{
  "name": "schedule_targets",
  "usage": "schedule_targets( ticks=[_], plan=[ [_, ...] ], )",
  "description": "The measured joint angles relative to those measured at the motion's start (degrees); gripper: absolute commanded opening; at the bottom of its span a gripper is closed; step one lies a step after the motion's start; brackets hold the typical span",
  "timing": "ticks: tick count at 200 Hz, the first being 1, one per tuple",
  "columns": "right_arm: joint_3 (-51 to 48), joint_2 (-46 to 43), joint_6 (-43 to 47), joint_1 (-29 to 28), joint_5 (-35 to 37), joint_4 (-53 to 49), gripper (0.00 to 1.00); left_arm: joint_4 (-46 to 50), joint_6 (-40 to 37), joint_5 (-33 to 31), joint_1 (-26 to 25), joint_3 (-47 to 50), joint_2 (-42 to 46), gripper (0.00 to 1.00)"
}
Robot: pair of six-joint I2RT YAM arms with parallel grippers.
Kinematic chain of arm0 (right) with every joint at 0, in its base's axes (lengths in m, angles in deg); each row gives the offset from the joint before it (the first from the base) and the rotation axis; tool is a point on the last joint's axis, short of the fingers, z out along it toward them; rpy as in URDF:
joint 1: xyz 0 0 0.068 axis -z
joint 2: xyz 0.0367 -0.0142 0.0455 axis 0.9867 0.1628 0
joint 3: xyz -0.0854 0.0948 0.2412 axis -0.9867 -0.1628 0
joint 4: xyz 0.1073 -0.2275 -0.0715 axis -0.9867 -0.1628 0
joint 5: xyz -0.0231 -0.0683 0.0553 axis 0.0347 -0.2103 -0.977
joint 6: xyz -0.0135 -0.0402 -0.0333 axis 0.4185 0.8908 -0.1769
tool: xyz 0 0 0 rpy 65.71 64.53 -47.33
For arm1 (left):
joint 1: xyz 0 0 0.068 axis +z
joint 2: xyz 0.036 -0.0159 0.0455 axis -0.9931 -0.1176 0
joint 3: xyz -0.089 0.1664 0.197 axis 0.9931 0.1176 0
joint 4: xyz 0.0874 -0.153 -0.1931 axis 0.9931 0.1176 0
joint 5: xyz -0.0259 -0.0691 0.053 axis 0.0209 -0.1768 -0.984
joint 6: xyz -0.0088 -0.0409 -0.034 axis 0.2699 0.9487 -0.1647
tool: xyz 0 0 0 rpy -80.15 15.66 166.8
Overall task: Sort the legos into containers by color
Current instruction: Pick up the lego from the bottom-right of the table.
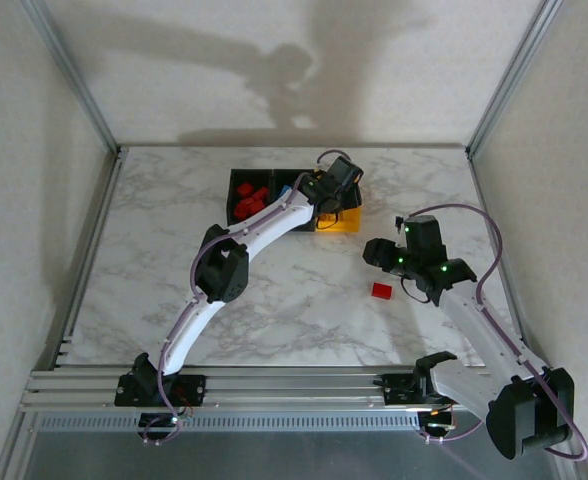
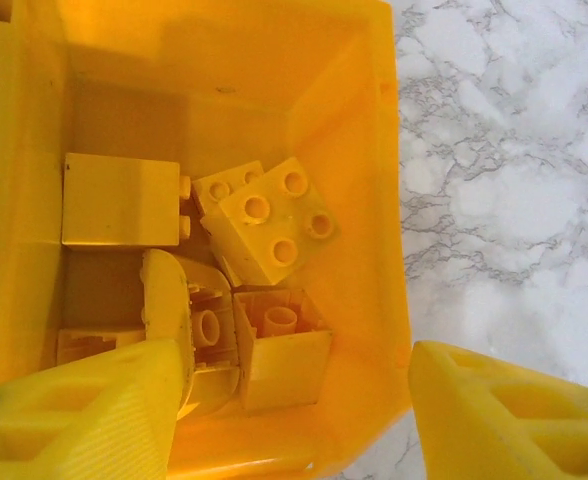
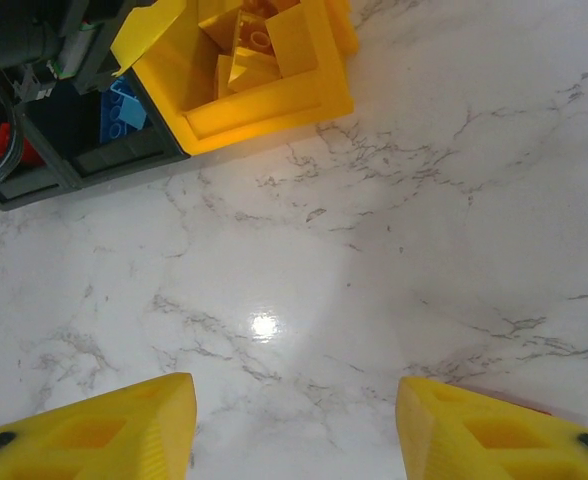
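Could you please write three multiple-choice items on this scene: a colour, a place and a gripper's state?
1. What colour are the legos in the bin under the left gripper? A. red B. blue C. yellow
2. Where does the loose red lego lie? A. in that bin B. on the table near the right gripper C. between the left gripper's fingers
3. How does the right gripper stand? A. open, nothing between its fingers B. shut on a red lego C. shut on a blue lego
1 C: the left wrist view shows yellow legos; 2 B: the top view shows it on marble beside that gripper; 3 A: its fingers stand apart over bare table.
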Motion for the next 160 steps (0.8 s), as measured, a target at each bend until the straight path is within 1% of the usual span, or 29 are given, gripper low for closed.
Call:
schedule_targets(
  ticks=[22, 42, 57, 79, 102, 116, 150, 160],
  plan=[
    [0.00, -0.48, -0.76, 0.04, 0.87, -0.76, 0.62, -0.83, -0.66, 0.00, -0.24, 5.14, 4.52, 0.63],
    [0.00, -0.61, -1.64, 0.11, 1.84, -1.90, 0.64, -2.78, -1.20, 0.02, -0.74, 13.00, 11.67, 0.66],
    [0.04, -0.31, -2.49, 0.13, 3.26, -3.17, 0.68, -5.49, -1.36, 0.33, -1.33, 20.76, 18.80, 0.67],
    [0.42, 1.79, -3.72, 0.26, 5.22, -5.27, 0.68, -10.38, -1.46, 1.38, -1.88, 32.98, 29.57, 0.70],
    [0.44, 4.87, -5.01, 0.31, 6.97, -7.10, 0.68, -15.54, -1.46, 3.34, -2.05, 45.05, 38.99, 0.73],
    [0.44, 6.49, -5.49, 0.31, 7.74, -8.11, 0.69, -18.32, -1.44, 4.66, -2.05, 51.69, 43.15, 0.75],
    [-0.66, 8.44, -6.14, 0.31, 8.81, -8.81, 0.70, -23.39, -0.50, 7.15, -2.21, 66.66, 50.36, 0.76],
    [-1.09, 9.35, -6.27, 0.31, 8.79, -8.76, 0.70, -24.17, -0.07, 7.41, -2.38, 70.07, 52.02, 0.78]
  ],
)
